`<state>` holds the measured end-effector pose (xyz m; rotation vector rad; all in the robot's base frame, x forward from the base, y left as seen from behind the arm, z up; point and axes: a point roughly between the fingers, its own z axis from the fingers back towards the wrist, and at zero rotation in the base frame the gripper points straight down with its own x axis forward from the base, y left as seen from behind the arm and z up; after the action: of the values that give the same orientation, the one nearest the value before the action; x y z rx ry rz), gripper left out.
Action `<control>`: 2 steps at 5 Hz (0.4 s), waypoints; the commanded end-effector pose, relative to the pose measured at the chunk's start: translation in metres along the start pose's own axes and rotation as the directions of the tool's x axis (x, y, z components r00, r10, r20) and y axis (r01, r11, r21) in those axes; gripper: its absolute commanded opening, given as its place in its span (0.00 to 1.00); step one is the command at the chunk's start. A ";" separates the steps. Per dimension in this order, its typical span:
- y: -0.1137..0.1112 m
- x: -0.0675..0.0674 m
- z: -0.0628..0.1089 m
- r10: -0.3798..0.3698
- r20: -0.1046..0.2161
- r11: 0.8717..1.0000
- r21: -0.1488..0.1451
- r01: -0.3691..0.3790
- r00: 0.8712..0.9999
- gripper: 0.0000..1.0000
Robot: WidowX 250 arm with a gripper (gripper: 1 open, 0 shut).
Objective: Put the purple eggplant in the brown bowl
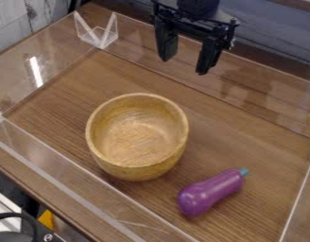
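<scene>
The purple eggplant (211, 192) lies on the wooden table near the front right, its teal stem tip pointing right and back. Just left of it stands the brown bowl (137, 135), upright, with nothing inside. My gripper (185, 55) hangs at the back of the table, well above and behind both objects. Its two dark fingers (163, 45) point down and stand apart, open, with nothing between them.
Clear acrylic walls (50, 57) fence the table on the left, front and right. A small clear plastic stand (97, 30) sits at the back left, beside the gripper.
</scene>
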<state>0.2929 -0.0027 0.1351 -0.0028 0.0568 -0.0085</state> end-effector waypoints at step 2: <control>-0.015 -0.019 -0.023 -0.167 -0.030 0.986 -0.010 0.167 0.985 1.00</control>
<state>0.2685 -0.0170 0.0956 -0.0177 0.1577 -0.1651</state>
